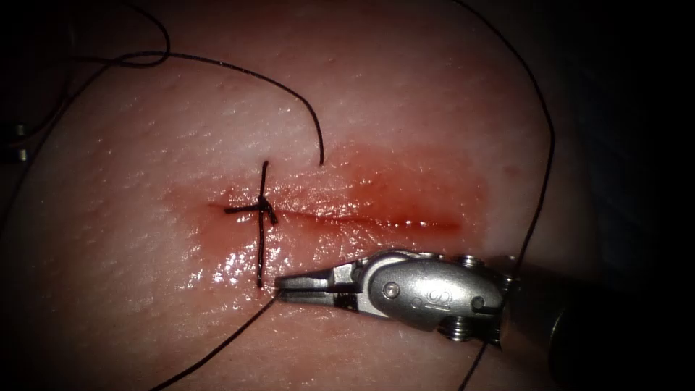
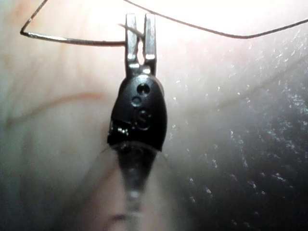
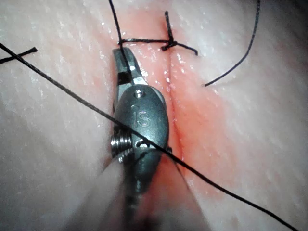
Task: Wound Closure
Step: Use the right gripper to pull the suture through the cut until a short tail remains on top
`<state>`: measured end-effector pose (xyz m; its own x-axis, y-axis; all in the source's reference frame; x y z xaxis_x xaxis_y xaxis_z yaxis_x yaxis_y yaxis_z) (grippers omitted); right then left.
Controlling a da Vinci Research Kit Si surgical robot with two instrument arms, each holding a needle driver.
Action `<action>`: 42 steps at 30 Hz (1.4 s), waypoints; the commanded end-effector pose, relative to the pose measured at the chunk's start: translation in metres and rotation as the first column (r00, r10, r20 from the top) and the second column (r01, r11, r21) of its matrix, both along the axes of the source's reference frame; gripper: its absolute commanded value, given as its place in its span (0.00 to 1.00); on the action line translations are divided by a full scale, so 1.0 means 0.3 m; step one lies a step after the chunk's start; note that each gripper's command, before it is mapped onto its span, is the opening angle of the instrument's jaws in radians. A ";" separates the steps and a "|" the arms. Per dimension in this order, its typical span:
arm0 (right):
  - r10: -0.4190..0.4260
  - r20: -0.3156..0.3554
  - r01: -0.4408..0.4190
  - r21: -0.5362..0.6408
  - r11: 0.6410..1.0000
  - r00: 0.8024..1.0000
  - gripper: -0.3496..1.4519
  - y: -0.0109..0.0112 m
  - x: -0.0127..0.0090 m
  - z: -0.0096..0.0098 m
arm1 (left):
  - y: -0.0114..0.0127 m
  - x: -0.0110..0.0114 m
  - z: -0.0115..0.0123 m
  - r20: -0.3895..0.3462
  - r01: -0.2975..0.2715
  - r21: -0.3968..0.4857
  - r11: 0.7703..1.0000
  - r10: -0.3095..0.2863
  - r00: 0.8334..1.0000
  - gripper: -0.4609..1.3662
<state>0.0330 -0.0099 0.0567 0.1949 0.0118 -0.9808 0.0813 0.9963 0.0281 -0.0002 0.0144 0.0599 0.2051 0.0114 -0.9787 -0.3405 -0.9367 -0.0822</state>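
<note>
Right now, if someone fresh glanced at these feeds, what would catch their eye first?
The dark knotted stitch crossing the left end of the cut, amid red fluid. Next, the right tool's pincer, just below the cut, shut on the thread where the stitch enters the tissue. In the left wrist view, the left pincer holds the needle at one end.

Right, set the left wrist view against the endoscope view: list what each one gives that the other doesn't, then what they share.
Left wrist view: the left tool, jaws shut on the needle near the end away from the thread. The needle is held free, not in the tissue.
Endoscope view: the right tool, jaws shut on thread below the cut, beside a knotted stitch that crosses the cut's left end, with red fluid along it.
Shared: thread and tissue.
</note>
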 end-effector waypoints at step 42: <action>-0.322 -0.071 0.322 -0.012 0.947 0.944 0.00 -0.0446 0.0199 -0.0307 | 0.0004 -0.0034 0.0015 0.003 -0.002 0.000 1.000 0.002 1.000 0.06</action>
<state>0.0394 -0.0236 0.0473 0.1158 -0.0385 -0.9925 0.4038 0.9148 0.0116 -0.0012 0.0146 0.0604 0.2080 0.0123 -0.9781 -0.3419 -0.9359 -0.0845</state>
